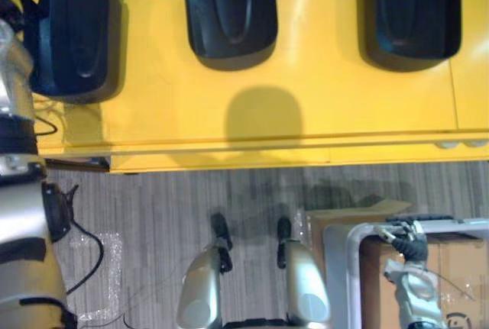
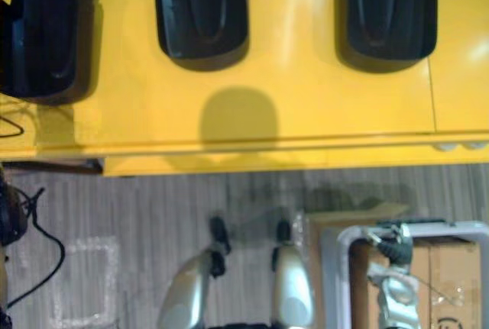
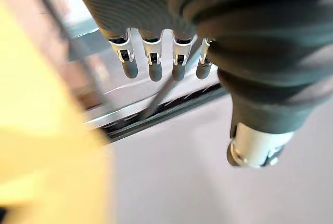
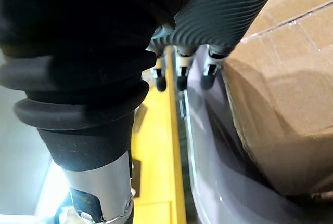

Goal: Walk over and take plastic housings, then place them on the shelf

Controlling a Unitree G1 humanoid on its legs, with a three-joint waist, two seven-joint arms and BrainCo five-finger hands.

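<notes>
Three black plastic housings lie on the yellow table (image 1: 321, 108): one at the left (image 1: 72, 27), one in the middle (image 1: 229, 8), one at the right (image 1: 416, 8). My left arm rises along the left edge beside the left housing. In its wrist view my left hand (image 3: 155, 64) hangs with relaxed fingers and holds nothing, the table's yellow edge close by. My right hand (image 1: 409, 279) hangs low at the lower right, off the table, its fingers (image 4: 180, 73) loose and empty next to a cardboard box.
A cardboard box (image 1: 462, 268) sits inside a grey metal frame (image 1: 341, 268) on the striped floor at the lower right. Clear plastic wrap (image 1: 99, 268) lies on the floor at the lower left. The table's front edge (image 1: 267, 157) runs across the view.
</notes>
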